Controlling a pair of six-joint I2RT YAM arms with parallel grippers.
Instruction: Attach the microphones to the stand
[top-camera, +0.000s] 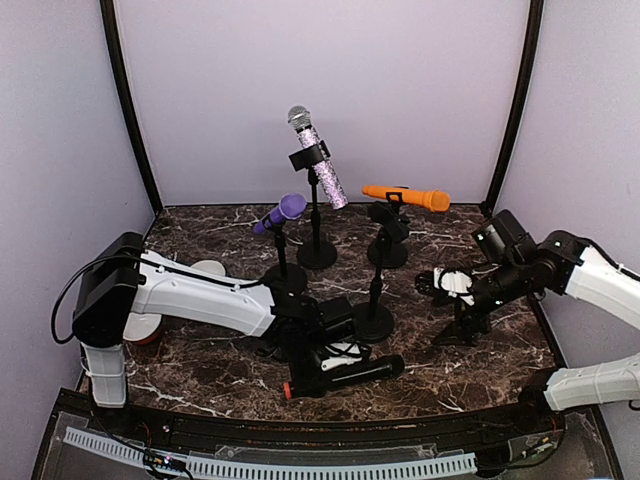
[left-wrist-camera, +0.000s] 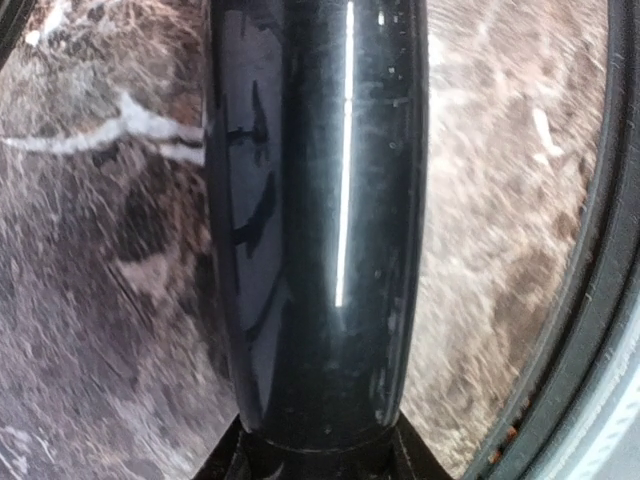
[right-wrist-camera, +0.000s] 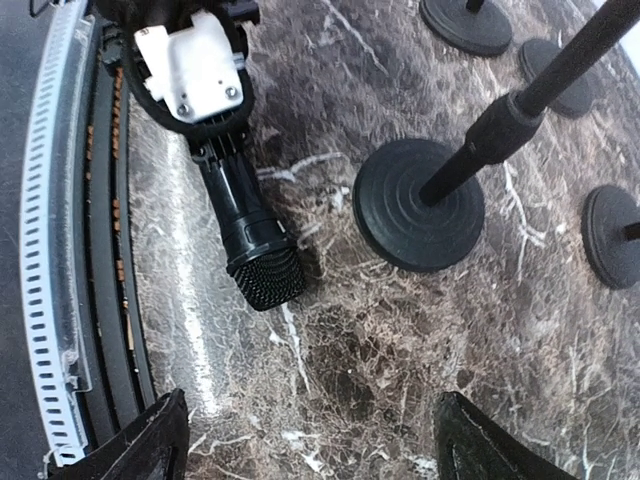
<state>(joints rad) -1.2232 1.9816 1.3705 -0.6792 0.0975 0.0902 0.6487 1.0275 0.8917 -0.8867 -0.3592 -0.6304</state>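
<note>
Black microphone with the orange end lies on the marble table near the front edge. Left claw is down over its body, jaws apparently closed on it. Right claw is spread wide, holding nothing, above the table near a stand base. Purple microphone, lilac microphone and orange microphone sit on stands.

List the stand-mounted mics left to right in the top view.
purple mic → glittery mic → orange mic. The black mic lies on the table across the middle, so it is left out.
</note>
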